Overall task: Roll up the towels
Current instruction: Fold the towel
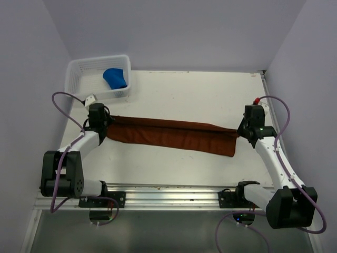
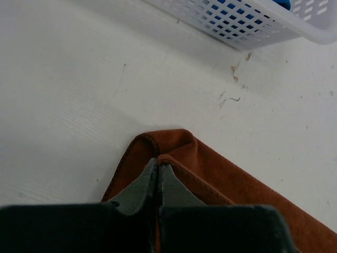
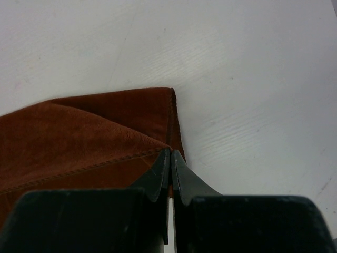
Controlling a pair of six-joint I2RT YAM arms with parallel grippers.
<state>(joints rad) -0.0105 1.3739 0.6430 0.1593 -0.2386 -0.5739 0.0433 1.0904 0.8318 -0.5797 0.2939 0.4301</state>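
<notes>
A long brown towel (image 1: 171, 135) lies stretched across the table, folded lengthwise. My left gripper (image 1: 103, 125) is shut on its left end; the left wrist view shows the jaws (image 2: 159, 164) pinching the hemmed corner of the towel (image 2: 210, 174). My right gripper (image 1: 241, 132) is shut on the right end; the right wrist view shows the jaws (image 3: 171, 153) closed on the towel's hem (image 3: 89, 142) next to its short edge. A rolled blue towel (image 1: 116, 78) lies in the white basket (image 1: 79, 74).
The white basket stands at the back left of the table, and its wall shows in the left wrist view (image 2: 247, 21). Grey walls enclose the table on three sides. A metal rail (image 1: 168, 192) runs along the near edge.
</notes>
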